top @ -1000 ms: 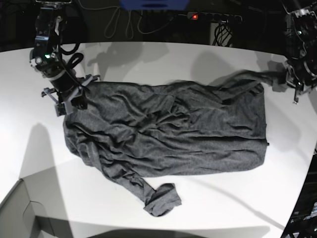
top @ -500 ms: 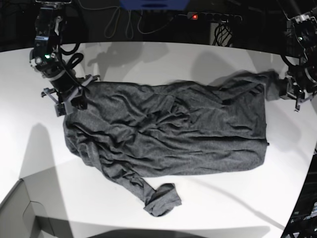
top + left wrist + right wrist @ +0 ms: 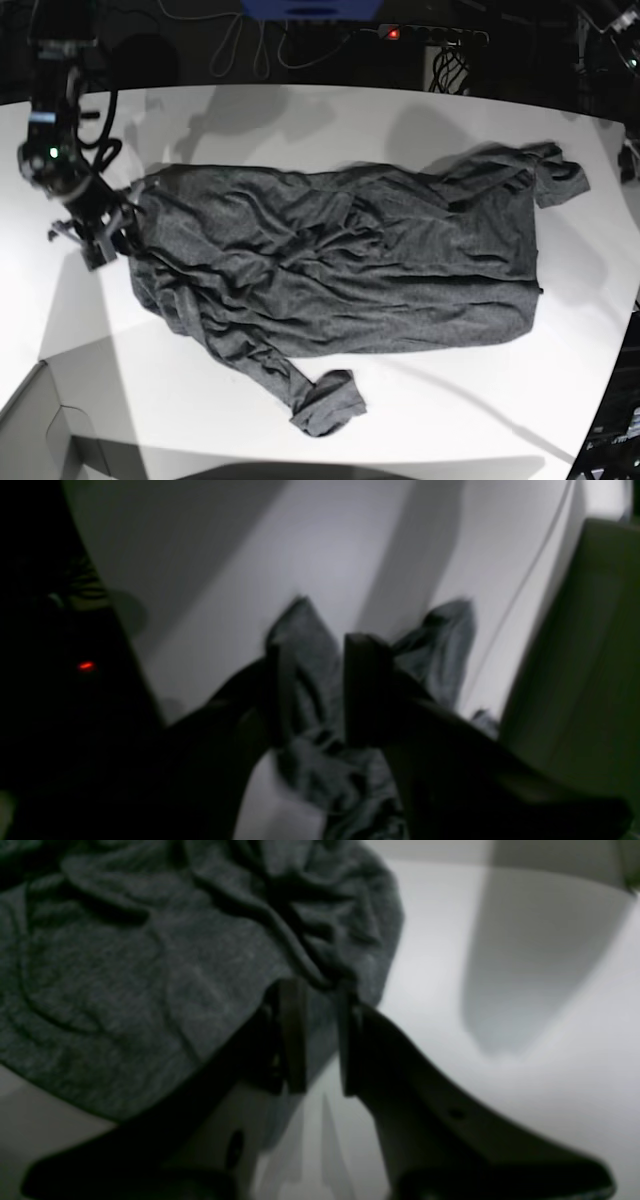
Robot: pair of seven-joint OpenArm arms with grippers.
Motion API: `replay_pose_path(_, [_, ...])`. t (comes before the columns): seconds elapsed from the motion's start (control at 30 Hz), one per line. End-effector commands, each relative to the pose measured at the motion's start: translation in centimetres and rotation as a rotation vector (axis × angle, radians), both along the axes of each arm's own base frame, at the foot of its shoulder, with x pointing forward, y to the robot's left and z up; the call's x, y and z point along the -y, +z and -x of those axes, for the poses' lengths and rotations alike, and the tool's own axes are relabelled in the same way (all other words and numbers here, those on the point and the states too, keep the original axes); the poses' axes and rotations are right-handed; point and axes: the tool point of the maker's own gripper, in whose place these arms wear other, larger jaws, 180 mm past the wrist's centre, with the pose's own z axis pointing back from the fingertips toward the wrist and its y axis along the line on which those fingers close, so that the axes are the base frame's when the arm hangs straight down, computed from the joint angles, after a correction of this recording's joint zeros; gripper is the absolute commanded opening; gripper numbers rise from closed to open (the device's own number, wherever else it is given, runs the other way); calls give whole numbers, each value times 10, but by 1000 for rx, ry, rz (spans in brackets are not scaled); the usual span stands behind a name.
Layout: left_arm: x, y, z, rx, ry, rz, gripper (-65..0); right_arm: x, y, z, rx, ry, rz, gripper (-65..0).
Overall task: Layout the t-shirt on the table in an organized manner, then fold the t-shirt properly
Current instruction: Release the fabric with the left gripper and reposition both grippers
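The dark grey t-shirt (image 3: 350,260) lies spread lengthwise and wrinkled on the white table (image 3: 300,120). One sleeve (image 3: 558,178) lies at the far right and the other (image 3: 325,400) is curled toward the front. My right gripper (image 3: 112,232) sits just off the shirt's left edge. In the right wrist view this gripper (image 3: 320,1040) is open by a narrow gap, with the shirt's hem (image 3: 200,955) at its tips. My left gripper (image 3: 317,680) is open above the table, and the sleeve cloth (image 3: 310,760) lies beyond its fingers. The base view hardly shows the left arm.
A grey box corner (image 3: 40,430) juts in at the front left. A power strip with a red light (image 3: 392,33) and cables lie behind the table's far edge. A grey-green panel (image 3: 575,690) fills the right of the left wrist view.
Both grippers have opened. The left arm drew back to the right, out of the base view, leaving the sleeve flat. The right arm slid left off the shirt's corner.
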Motion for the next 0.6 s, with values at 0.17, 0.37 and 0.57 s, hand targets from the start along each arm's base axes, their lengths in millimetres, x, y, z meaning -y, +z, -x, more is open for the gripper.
replay_pose_path(0.17, [-3, 27, -36, 124, 10, 56, -479, -8, 18, -54, 62, 20, -44, -532])
replay_pose_path(0.37, [2, 30, -70, 186, 11, 132, -481, -50, 12, -99, 23, 125, -65, -535])
replay_pose_path(0.57, [21, 40, -100, 213, -60, 138, -482, -87, -12, -132, -28, 171, -147, -535])
